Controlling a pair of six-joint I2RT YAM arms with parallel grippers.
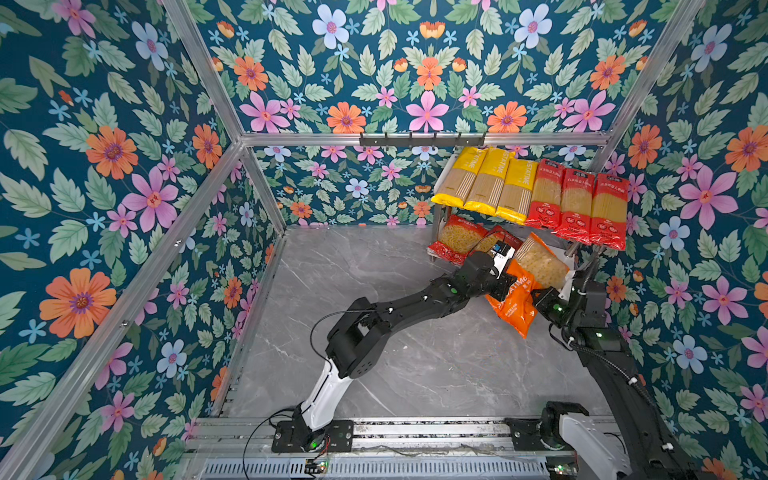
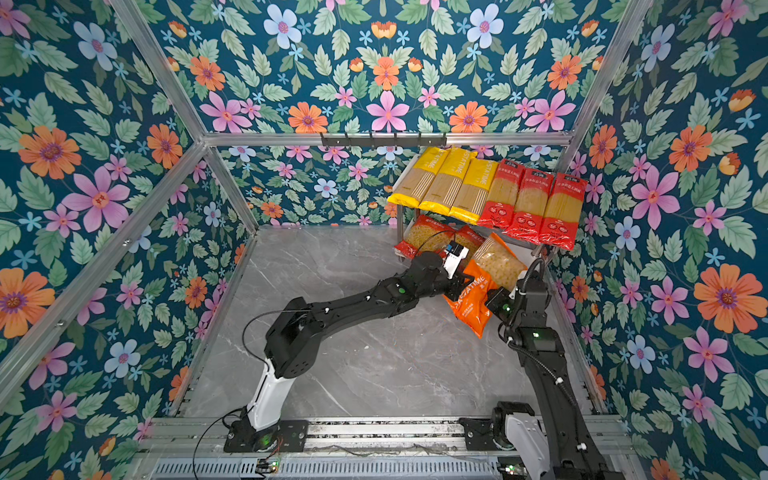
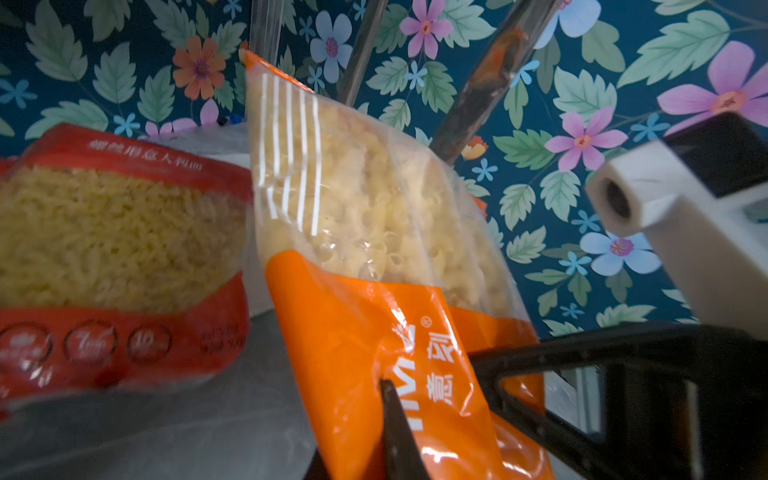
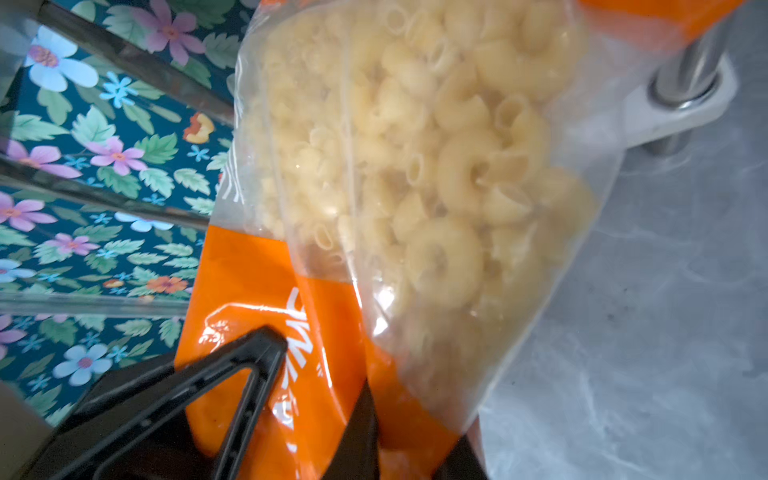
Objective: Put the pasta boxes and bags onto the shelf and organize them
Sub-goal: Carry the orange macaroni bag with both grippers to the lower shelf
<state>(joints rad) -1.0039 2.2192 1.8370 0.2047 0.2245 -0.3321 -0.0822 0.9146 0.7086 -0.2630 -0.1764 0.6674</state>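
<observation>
The last pack off the shelf (image 1: 436,220) was the orange macaroni bag (image 1: 530,270). It hung tilted just in front of the shelf's lower board, at the right end. Both arms had hold of it. The left gripper (image 1: 500,282) was pinched tight on the printed orange end, with one finger (image 3: 395,419) across the lettering. The right gripper (image 1: 540,300) was closed on that same end from the other side, its jaws nearly together with the plastic between them.

The bag's long axis ran from that gripped orange end, which was the end farther from the shelf, up to the clear end full of macaroni. The clear end pointed in under the upper board. So the clear part lay ahead of both sets of fingers, on the shelf side, and much of the orange part hung behind them.

The opening it pointed at lay between the two short red macaroni packs (image 1: 457,240), which filled the left of the lower board, and the shelf's right front post (image 4: 685,79). That post stood just beside the bag. I could not tell whether the clear end was touching the board.

The upper board was full, with three yellow spaghetti packs (image 1: 490,183) beside three red spaghetti packs (image 1: 577,203).

In my judgement the next push should run along the bag's length and keep clear of the post.
</observation>
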